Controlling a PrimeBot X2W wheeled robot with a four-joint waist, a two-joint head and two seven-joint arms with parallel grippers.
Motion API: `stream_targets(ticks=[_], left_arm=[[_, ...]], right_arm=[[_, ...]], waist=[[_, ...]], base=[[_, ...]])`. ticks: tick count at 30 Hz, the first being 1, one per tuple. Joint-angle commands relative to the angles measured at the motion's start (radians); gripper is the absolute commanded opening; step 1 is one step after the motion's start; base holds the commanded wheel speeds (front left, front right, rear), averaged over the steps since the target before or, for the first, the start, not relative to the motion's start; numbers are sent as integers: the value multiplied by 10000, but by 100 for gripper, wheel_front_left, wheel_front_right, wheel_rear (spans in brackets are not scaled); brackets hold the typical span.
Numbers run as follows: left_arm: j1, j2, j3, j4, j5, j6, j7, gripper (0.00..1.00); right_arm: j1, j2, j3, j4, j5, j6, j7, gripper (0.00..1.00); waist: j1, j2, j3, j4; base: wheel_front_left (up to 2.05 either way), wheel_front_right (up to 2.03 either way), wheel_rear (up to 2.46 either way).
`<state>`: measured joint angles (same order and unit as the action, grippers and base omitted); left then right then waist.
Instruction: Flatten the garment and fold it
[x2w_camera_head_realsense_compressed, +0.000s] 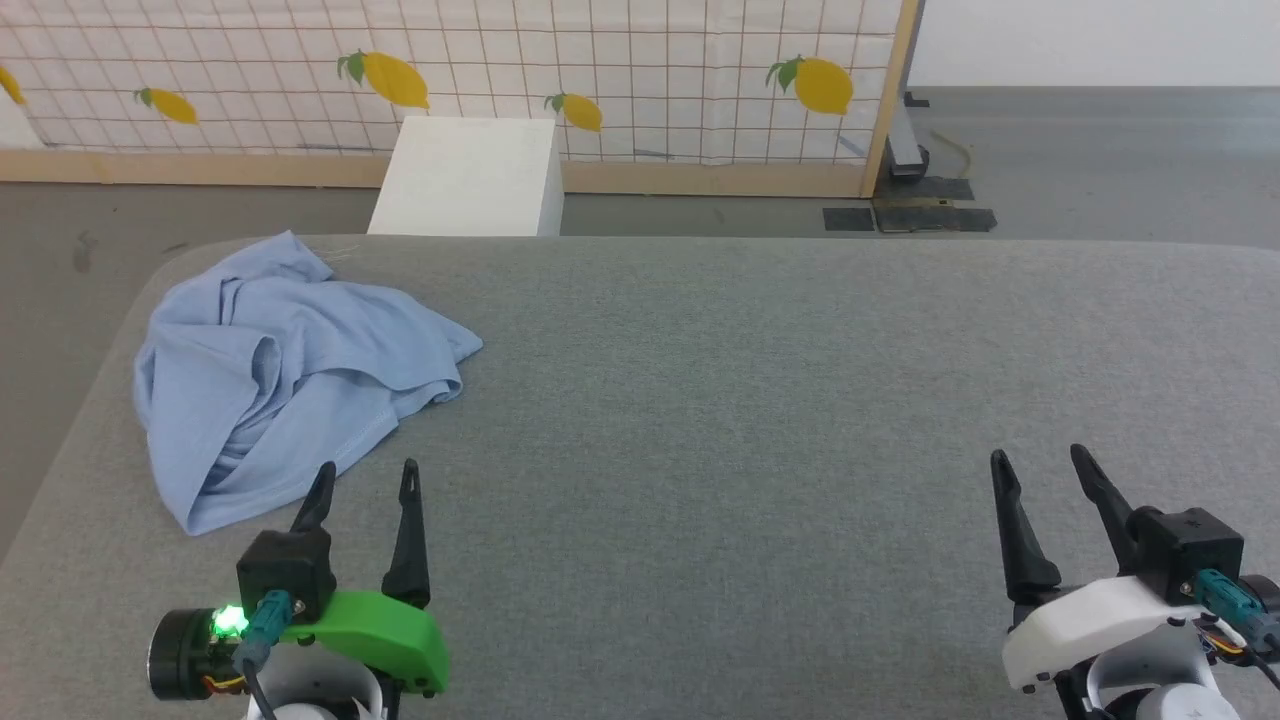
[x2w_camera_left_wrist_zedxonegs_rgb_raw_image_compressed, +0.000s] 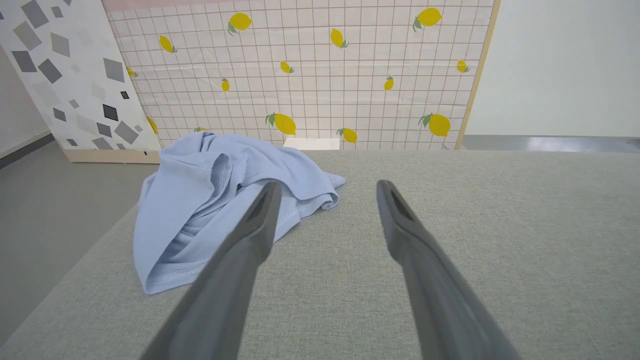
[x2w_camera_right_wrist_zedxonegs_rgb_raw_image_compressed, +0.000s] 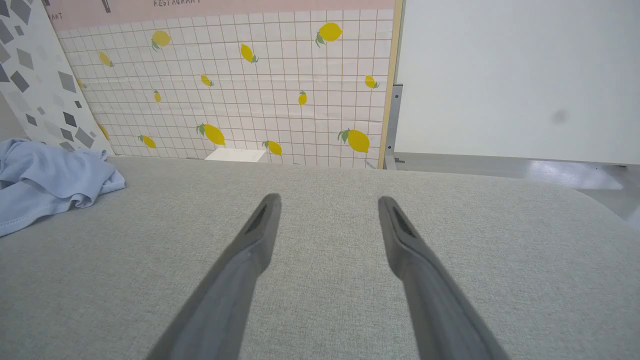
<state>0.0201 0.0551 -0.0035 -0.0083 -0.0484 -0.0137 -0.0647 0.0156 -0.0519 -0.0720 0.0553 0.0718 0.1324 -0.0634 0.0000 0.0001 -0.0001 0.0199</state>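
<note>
The garment (x2w_camera_head_realsense_compressed: 270, 370), a light blue shirt, lies crumpled in a heap at the far left of the grey padded table (x2w_camera_head_realsense_compressed: 750, 400). Its stitched hem faces me in the left wrist view (x2w_camera_left_wrist_zedxonegs_rgb_raw_image_compressed: 210, 210), and part of it shows at the left edge of the right wrist view (x2w_camera_right_wrist_zedxonegs_rgb_raw_image_compressed: 45, 180). My left gripper (x2w_camera_head_realsense_compressed: 367, 478) hovers open just in front of the heap's near edge, holding nothing. Far to the right, my right gripper (x2w_camera_head_realsense_compressed: 1040, 462) stands open over bare table, its fingers (x2w_camera_right_wrist_zedxonegs_rgb_raw_image_compressed: 260, 235) empty.
A white box (x2w_camera_head_realsense_compressed: 470, 175) stands on the floor behind the table's far edge. Behind it runs a lemon-print grid panel (x2w_camera_head_realsense_compressed: 600, 70) with a wooden frame. The table's left edge drops to grey floor (x2w_camera_head_realsense_compressed: 50, 260) close to the garment.
</note>
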Motion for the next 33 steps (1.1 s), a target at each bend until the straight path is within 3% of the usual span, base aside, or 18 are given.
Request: stream_targets(ticks=[1,33], left_arm=[[103,-14,42,-45,-106,-56,-112,100],[441,-27,271,-63,-551,-328,-813,100]], right_arm=[[-145,6,-38,63,86,-5,-117,100],[-169,10,78,786,529,-9,-821,100]], waist=[[0,-1,-20,71],[0,-1,-155,2330]], base=[[0,0,0],[0,0,0]])
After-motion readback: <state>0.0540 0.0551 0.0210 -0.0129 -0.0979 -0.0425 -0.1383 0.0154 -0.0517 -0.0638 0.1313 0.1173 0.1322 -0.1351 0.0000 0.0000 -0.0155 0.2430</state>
